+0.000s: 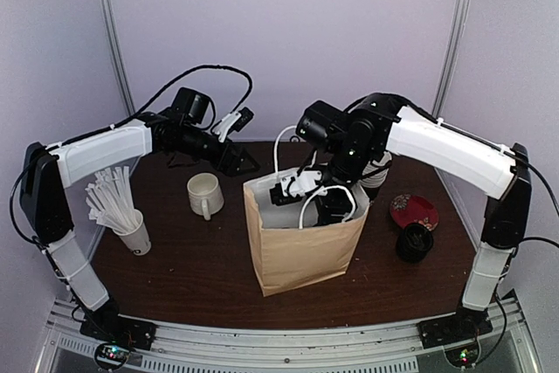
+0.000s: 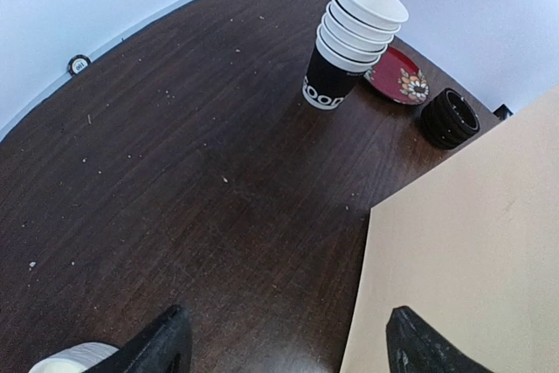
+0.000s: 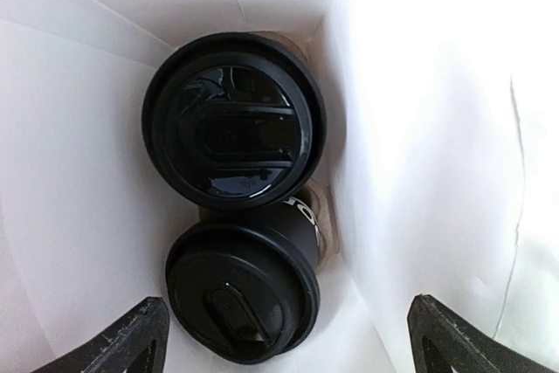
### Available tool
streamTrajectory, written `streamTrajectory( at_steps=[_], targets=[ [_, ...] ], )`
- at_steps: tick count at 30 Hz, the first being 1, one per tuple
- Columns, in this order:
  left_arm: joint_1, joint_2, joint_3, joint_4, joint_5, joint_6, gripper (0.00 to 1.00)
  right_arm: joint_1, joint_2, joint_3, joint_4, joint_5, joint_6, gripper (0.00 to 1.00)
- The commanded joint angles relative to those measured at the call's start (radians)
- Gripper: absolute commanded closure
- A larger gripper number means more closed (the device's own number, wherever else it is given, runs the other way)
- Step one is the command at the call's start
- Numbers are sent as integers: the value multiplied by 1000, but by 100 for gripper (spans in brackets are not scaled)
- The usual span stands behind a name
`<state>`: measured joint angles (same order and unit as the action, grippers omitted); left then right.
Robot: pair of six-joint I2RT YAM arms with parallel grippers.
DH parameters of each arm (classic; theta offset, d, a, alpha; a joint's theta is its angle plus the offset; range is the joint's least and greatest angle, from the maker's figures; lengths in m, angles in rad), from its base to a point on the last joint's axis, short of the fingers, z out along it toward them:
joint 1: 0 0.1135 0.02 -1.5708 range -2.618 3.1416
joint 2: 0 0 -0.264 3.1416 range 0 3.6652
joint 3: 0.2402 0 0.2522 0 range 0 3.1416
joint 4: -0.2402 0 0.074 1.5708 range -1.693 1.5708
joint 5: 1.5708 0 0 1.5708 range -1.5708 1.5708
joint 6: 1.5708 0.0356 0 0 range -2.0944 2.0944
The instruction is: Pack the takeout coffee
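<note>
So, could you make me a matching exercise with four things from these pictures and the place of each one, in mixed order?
Things
1. two lidded black cups
2. white mug
3. cup of white sticks
4. stack of black lids

Places
A. on the table, right of the paper bag
B. inside the paper bag
C. near the table's left edge
D. on the table, just left of the paper bag

Pairs: 1-B, 2-D, 3-C, 4-A

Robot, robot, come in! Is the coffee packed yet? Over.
Left fingers open, empty, beside the bag. Right fingers open, empty, inside the bag. Two lidded cups at its bottom. Nothing in the way.
</note>
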<state>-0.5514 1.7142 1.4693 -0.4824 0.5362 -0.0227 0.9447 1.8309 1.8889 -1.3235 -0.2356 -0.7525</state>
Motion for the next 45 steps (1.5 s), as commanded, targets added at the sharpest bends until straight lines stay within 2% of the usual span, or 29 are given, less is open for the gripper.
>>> streamTrajectory(
  at_steps=[1,5,12,25,31,34,37,40,45],
  targets=[
    [-1,-71,-16,-17,-27,41,20,0,-5,54,-58,7,22,1],
    [-2,-139,14,-63,-90,32,20,-1,-24,101,-56,52,25,1],
    [-2,-276,88,-249,-242,26,21,-13,-48,139,-20,102,20,1],
    [-2,-510,127,-706,-720,-225,34,-39,-146,174,-3,156,-18,2],
    [-2,-539,170,-914,-918,-380,38,-53,-154,191,15,192,-11,2],
    [-1,-528,144,-920,-962,-384,43,-67,-176,206,26,197,3,3],
    [9,-477,141,-928,-1043,-382,52,-82,-214,212,39,205,4,3],
    [59,-450,136,-910,-1076,-385,55,-100,-260,211,54,203,7,3],
    [178,-429,83,-840,-992,-349,62,-137,-336,164,97,201,20,3]
  ],
)
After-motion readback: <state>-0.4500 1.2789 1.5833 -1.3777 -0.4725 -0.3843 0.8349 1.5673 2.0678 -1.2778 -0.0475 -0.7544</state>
